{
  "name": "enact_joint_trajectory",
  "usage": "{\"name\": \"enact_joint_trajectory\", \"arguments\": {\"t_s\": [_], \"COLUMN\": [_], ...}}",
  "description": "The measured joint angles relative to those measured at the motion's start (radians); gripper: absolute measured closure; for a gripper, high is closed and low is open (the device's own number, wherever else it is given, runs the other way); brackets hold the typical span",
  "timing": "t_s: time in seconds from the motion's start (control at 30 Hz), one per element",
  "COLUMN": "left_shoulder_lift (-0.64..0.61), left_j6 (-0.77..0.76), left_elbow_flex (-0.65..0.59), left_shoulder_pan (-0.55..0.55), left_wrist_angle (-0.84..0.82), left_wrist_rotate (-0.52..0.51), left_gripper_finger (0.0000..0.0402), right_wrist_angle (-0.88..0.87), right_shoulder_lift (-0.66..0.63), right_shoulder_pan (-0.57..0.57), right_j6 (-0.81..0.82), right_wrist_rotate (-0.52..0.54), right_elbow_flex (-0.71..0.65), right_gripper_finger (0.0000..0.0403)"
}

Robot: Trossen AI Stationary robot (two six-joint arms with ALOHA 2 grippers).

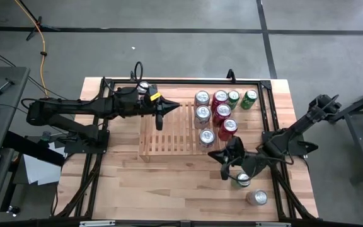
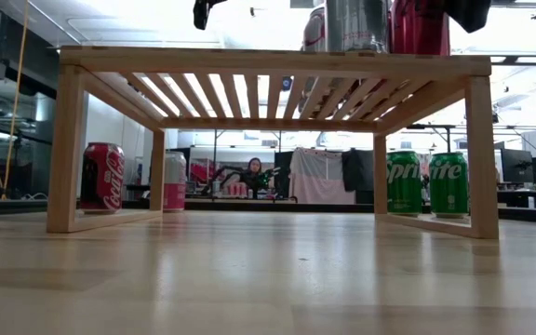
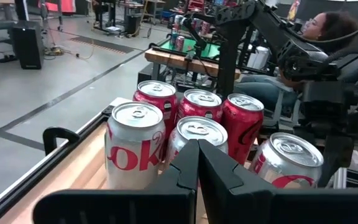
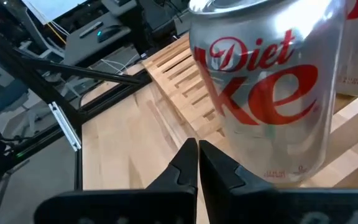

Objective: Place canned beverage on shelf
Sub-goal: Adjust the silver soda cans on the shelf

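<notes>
Both jaws are shut and empty. Next, the right gripper (image 1: 224,157) must open and grab the can (image 1: 244,180) at five o'clock for the shelf (image 1: 169,132).

A wooden bench (image 1: 125,183) carries a slatted shelf (image 1: 169,135) loaded with cans (image 1: 214,113) toward its right edge; two cans (image 1: 251,189) sit near the bench's front right corner.

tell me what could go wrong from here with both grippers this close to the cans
1. The right gripper is shut and empty, right beside the front Diet Coke can on the shelf; a forward nudge could tip it.
2. The cans on the shelf stand tightly packed, so one bump may topple neighbours.
3. The left gripper, also shut, hovers over the slats near that cluster; a sweep could hit it.
</notes>
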Motion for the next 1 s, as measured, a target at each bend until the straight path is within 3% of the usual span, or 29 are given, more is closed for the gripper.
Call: {"name": "enact_joint_trajectory", "arguments": {"t_s": [0.6, 0.77, 0.87, 1.0], "left_shoulder_lift": [0.001, 0.001, 0.001, 0.001], "left_j6": [0.000, 0.001, 0.001, 0.003], "left_elbow_flex": [0.000, 0.000, 0.000, 0.000], "left_shoulder_pan": [0.000, 0.000, 0.000, 0.000], "left_wrist_angle": [-0.074, -0.074, -0.074, -0.074], "left_wrist_rotate": [-0.047, -0.047, -0.047, -0.047], "left_gripper_finger": [0.0401, 0.0401, 0.0401, 0.0401], "right_wrist_angle": [-0.002, -0.015, -0.110, -0.387], "right_shoulder_lift": [0.000, 0.000, 0.000, 0.057], "right_shoulder_pan": [-0.071, -0.040, -0.004, 0.040], "right_j6": [-0.003, -0.007, 0.003, 0.088], "right_wrist_rotate": [-0.024, -0.097, -0.113, -0.042], "right_elbow_flex": [0.001, 0.025, 0.087, 0.246], "right_gripper_finger": [0.0403, 0.0403, 0.0403, 0.0403]}}
